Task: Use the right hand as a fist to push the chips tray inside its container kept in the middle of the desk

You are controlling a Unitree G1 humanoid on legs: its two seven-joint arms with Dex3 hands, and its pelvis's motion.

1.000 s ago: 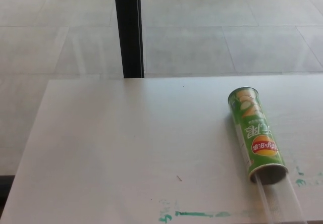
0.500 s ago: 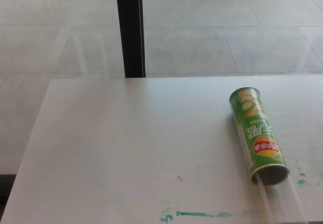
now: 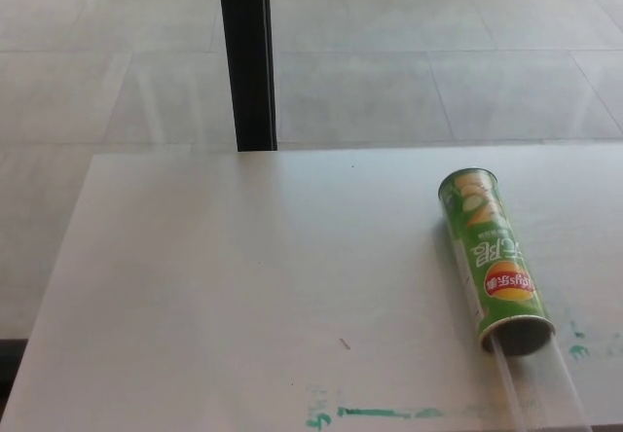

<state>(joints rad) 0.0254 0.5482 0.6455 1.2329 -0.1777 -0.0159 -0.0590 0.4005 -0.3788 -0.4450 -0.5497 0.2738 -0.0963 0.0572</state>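
Chips can on its side, clear tray half out, no robot hand in frame

Neither the left nor the right hand appears in the head view, so how their fingers stand cannot be told.

The clear tray is hard to make out: it is transparent, shows mainly as pale edges and a faint sheen against the white desk, and its near end is cut off by the bottom edge of the picture. Whether it carries any chips cannot be seen. Its far end sits inside the open mouth of the chips container.

The container is a green cylinder lying on its side at the right of the desk, not the middle, its closed end pointing away and its open, dark-rimmed mouth toward the camera. The printed label is glossy, with a red and yellow logo near the mouth.

The desk top is flat, matte and white, with smeared green marks along the near edge and beside the tray. Beyond it lies a pale tiled floor crossed by a black upright post
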